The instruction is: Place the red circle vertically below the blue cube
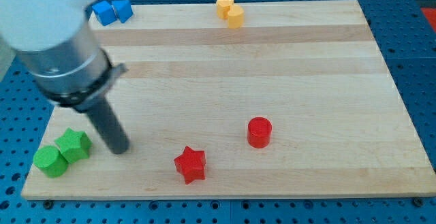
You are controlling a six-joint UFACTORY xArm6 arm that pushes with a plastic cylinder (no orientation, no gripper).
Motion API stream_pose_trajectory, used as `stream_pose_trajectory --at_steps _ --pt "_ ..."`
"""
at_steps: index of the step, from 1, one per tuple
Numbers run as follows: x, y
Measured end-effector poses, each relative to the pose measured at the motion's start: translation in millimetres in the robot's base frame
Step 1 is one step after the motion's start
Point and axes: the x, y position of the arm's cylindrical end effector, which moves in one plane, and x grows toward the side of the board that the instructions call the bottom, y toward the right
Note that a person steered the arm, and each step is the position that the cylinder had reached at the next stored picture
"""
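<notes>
My tip [120, 149] rests on the surface [306, 67] beside the green star [73, 144], well apart from the red circle [259, 131]. My end effector is a bare rod (nothing gripped). The red star [190, 164] lies between; I could knock it, and the blue cube [122, 10] is far.

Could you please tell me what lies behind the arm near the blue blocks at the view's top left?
Two blue blocks show beside the arm, touching each other. The arm covers the board's top-left corner, so anything further left there cannot be seen. My tip sits right of the green blocks.
</notes>
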Motion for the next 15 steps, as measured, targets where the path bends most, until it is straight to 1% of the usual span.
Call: stream_pose_trajectory --at_steps 1,2,3,5,6,7,8,9,10,13,15 --pt "-2 78" --pt "-2 170" --pt "-3 230" --pt "-44 283" --pt "-60 289" --pt "-66 287" --pt "-80 323" --pt "-97 336" --pt "-106 308" --pt "-110 167" --pt "-112 101"
